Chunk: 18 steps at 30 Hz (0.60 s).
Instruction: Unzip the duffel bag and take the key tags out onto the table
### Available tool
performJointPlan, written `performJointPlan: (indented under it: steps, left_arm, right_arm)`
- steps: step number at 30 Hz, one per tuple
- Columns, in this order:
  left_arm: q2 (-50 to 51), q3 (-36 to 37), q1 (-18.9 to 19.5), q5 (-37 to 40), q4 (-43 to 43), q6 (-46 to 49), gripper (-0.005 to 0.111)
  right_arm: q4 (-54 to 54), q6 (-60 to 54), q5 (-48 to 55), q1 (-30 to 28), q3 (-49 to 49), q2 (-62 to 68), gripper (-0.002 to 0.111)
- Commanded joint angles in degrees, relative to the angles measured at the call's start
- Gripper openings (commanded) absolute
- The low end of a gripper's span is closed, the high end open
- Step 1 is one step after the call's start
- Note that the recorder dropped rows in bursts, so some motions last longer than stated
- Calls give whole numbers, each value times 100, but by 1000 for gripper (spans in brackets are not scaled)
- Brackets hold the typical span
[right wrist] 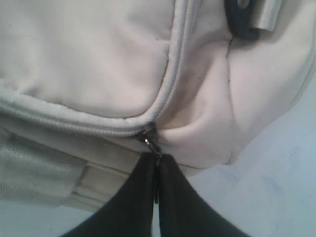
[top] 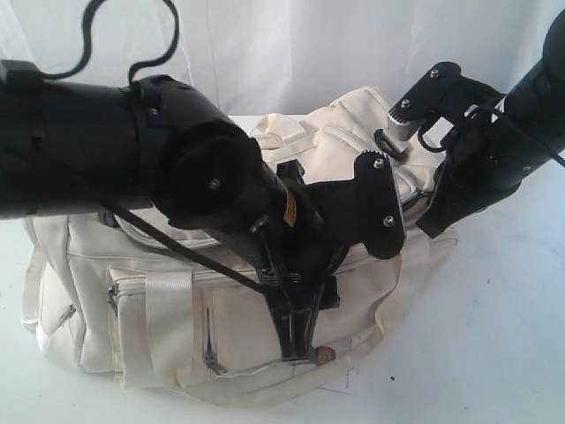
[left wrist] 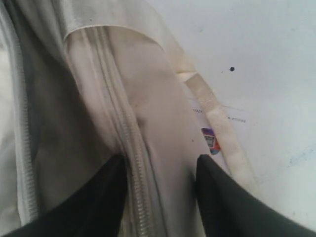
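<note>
Watching this from the side, the duffel bag [top: 177,336] sits on the table [top: 494,336], with bare white surface along its front and off to its right. The right gripper [right wrist: 157,157] is at the bag's right end, fingers pressed together and pinching the little metal zipper pull [right wrist: 150,138] right at the corner of the zip. The left gripper [left wrist: 160,160] hangs over the front side of the bag with its fingers apart, straddling a zipper line and gripping the bunched fabric between them.

In the left wrist view there's a small colourful bit with a white label [left wrist: 211,139] on the table, tucked against a strap [left wrist: 217,118] at the bag's lower edge. My guess is that's one of the key tags, but it's too small to be sure. I can't tell how much of the main zip is open.

What worries me:
- That pull is tiny, so a sideways tug could pop it out of the pinch.
- Only the left gripper is bracing the bag, so a pull on the zip may just drag the whole thing across the table.
- The left fingers could shove the tag under the strap.
</note>
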Motion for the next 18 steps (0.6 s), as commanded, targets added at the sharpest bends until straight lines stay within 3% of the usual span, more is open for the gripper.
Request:
performJointPlan:
  steps: [1, 2, 3, 4, 9, 18]
  left_arm:
    - [197, -25, -40, 78, 1332, -1458, 29]
    - [207, -25, -40, 111, 1439, -1573, 21]
    - [207, -25, -40, 215, 1457, -1615, 5]
    - [195, -25, -40, 298, 1457, -1615, 0]
    - [-18, -14, -291, 1234, 1319, -1334, 0]
    - [-28, -3, -562, 1551, 418, -426, 0]
  right_arm:
    - [26, 32, -1, -3, -149, -42, 0]
    - [26, 32, -1, -3, -172, -42, 0]
    - [26, 32, -48, -3, -174, -42, 0]
    - [26, 32, -102, -3, -174, -42, 0]
    - [12, 32, -427, -175, -195, 70, 0]
    - [12, -277, -942, -180, -195, 94, 0]
